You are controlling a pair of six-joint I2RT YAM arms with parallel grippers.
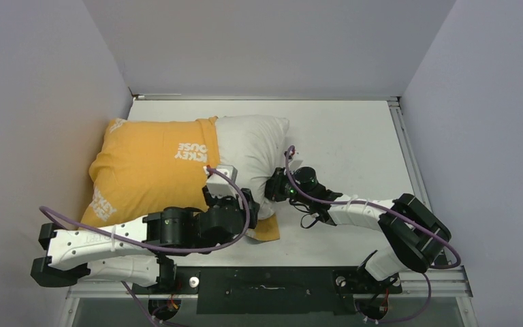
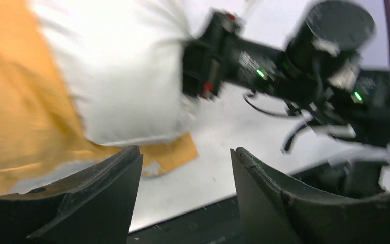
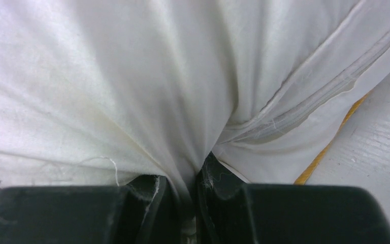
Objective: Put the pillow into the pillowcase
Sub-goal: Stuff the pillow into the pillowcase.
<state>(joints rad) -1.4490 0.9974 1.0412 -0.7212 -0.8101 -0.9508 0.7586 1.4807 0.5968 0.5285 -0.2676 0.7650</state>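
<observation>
Top external: pillow (image 1: 253, 144) lies on white worktop (image 1: 354, 146), left of centre, its left part inside pillowcase (image 1: 146, 163), right end sticking out bare.
Pillowcase: orange-yellow face up, white lettering, pushed against left wall; a corner flap pokes out under pillow's near edge.
Left jaws: apart, nothing between them, just beside pillow's near edge by the case opening.
Right jaws: pinched on a fold of pillow fabric at its bare right end, near the stitched seam.
Left wrist view: blurred, fine detail unclear.
</observation>
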